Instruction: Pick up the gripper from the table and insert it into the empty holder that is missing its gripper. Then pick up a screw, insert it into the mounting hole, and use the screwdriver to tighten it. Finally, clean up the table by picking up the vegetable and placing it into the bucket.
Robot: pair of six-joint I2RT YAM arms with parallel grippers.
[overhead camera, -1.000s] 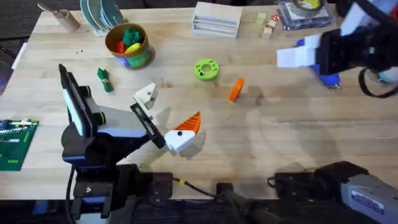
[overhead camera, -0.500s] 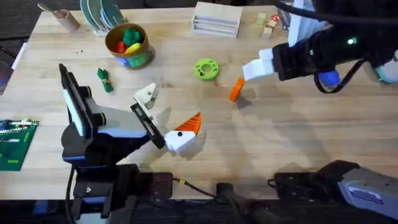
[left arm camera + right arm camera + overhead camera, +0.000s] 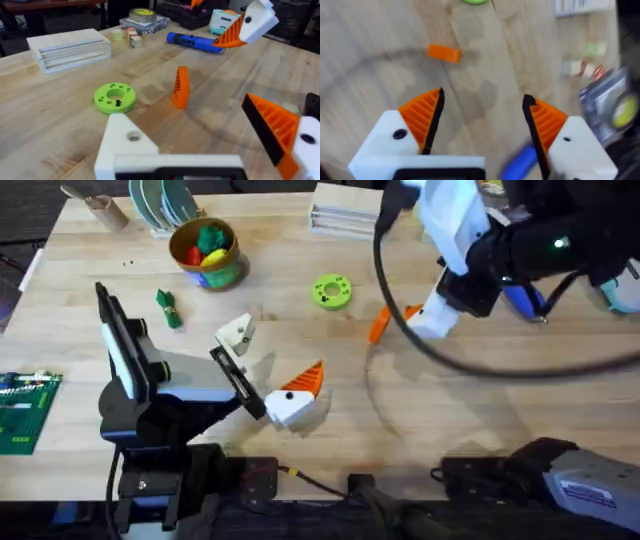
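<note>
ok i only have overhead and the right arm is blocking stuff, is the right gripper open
observer: yes. In the right wrist view the right gripper is open, its two orange pads wide apart with bare table between them.
operator: and the screwdriver, i just see a bit of blue behind the arm
observer: the left wrist view shows the whole blue screwdriver lying flat on the table, beyond the orange gripper piece, which stands up on its edge.
</note>
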